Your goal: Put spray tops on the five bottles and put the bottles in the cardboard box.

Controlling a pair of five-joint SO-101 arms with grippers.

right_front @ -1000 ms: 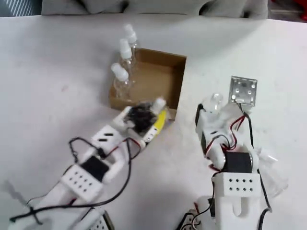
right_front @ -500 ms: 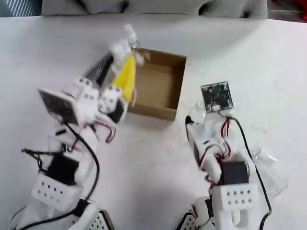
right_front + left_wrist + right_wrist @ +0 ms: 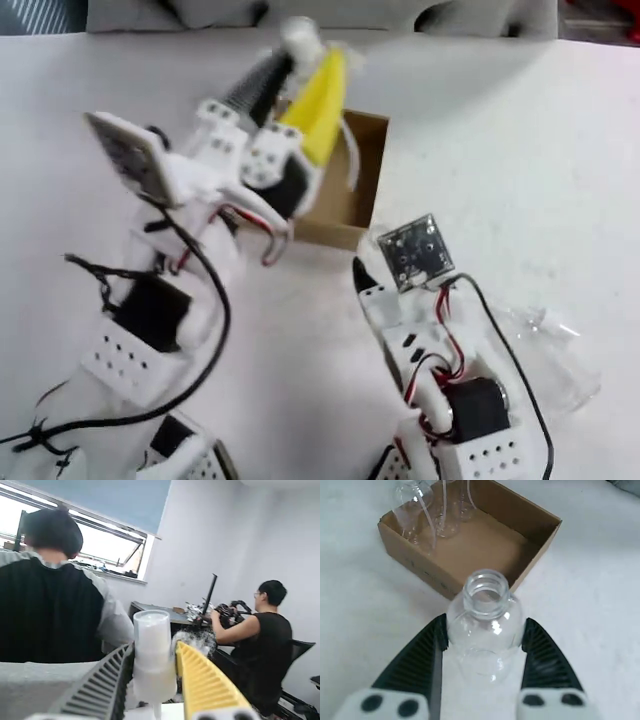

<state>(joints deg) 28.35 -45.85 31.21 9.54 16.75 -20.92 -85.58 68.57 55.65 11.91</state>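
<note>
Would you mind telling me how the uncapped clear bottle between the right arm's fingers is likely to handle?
The bottle looks empty and thin-walled, so probably light and may dent if squeezed hard. Its smooth rounded shoulder sits between the black fingers, so it could slip or twist.

White table (image 3: 510, 130); window (image 3: 100, 544); dark desk (image 3: 152, 608)

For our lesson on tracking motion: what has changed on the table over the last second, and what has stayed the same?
The left pincer, gripping a spray top, swung up from the front of the box to above its far edge. The right pincer, holding an open bottle, slid sideways towards the box's front. The box stayed put.
</note>
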